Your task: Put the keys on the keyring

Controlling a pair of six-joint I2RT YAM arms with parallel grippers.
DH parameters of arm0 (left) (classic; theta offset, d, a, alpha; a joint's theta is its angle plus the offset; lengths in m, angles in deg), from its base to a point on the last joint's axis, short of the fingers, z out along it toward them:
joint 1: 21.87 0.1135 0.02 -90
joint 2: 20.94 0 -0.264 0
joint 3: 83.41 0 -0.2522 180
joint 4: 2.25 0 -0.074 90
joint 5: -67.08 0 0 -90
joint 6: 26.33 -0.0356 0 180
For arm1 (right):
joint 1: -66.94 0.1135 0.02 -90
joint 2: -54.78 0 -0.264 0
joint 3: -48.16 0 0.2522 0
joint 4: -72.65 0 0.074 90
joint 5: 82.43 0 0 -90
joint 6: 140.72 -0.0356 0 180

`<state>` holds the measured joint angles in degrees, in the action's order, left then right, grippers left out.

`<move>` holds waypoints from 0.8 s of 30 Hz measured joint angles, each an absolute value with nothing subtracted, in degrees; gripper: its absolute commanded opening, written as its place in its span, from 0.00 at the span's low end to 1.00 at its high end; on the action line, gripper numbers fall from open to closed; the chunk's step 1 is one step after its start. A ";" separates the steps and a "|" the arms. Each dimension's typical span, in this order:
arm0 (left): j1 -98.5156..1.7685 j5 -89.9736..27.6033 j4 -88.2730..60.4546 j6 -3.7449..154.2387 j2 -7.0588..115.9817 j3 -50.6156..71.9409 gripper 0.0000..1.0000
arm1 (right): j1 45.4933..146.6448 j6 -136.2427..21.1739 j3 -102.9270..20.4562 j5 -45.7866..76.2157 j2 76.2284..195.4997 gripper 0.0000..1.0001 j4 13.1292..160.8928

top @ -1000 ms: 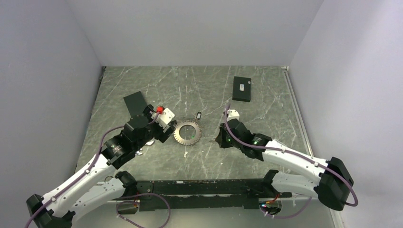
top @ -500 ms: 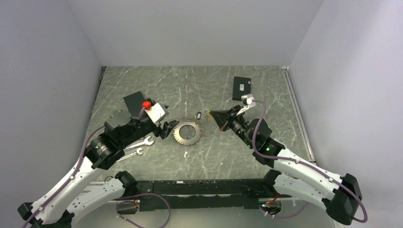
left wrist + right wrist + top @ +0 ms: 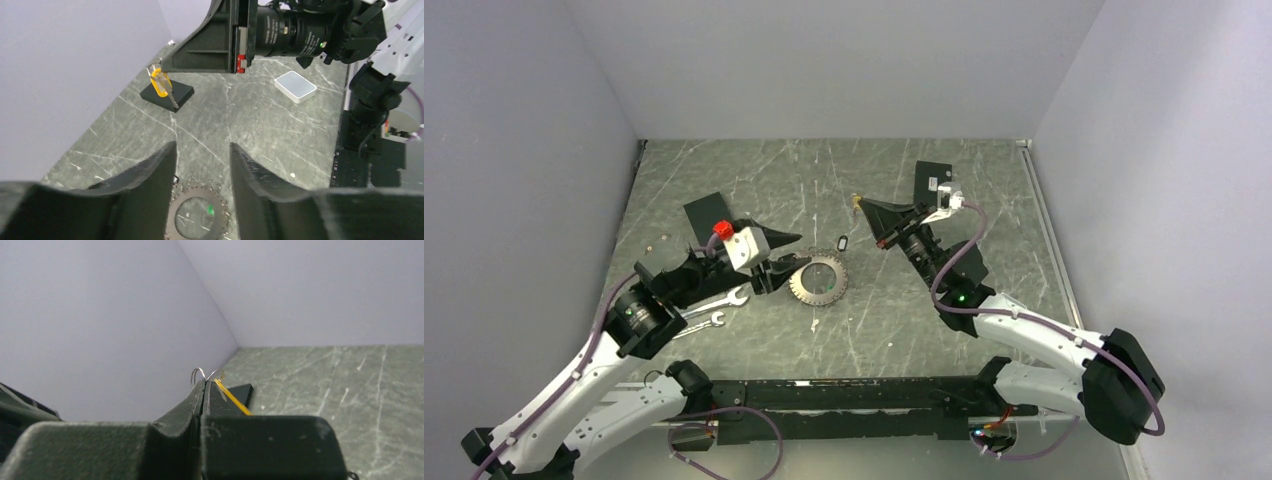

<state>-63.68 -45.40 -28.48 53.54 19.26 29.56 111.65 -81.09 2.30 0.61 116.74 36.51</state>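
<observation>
A silver ring with teeth round its edge lies flat mid-table. It also shows at the bottom of the left wrist view (image 3: 197, 220). My left gripper (image 3: 792, 255) is open and empty, just left of the toothed ring and above it (image 3: 202, 146). My right gripper (image 3: 861, 205) is raised off the table behind the toothed ring. It is shut on a thin wire ring (image 3: 207, 374) that carries the orange-headed key (image 3: 232, 397). The key hangs from the fingertips in the left wrist view (image 3: 161, 82).
Two silver wrenches (image 3: 719, 305) lie left of the toothed ring under the left arm. A small black oval tag (image 3: 843, 241) lies behind the toothed ring. A black box (image 3: 932, 180) sits at the back right, a black flat piece (image 3: 707, 215) at the back left, and a white box (image 3: 295, 86) under the right arm.
My right gripper has risen from the table right of the toothed ring and swung back, carrying the wire ring and key. My left arm has risen, uncovering the wrenches.
</observation>
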 measured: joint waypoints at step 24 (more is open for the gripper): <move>-63.68 -38.85 9.92 67.55 24.44 43.46 0.43 | 116.72 -80.83 -1.44 0.59 124.04 0.00 23.72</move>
<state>-63.68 -38.85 9.92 67.55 24.44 43.46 116.72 -80.83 -1.44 0.59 124.04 23.72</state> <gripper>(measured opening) 0.447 0.010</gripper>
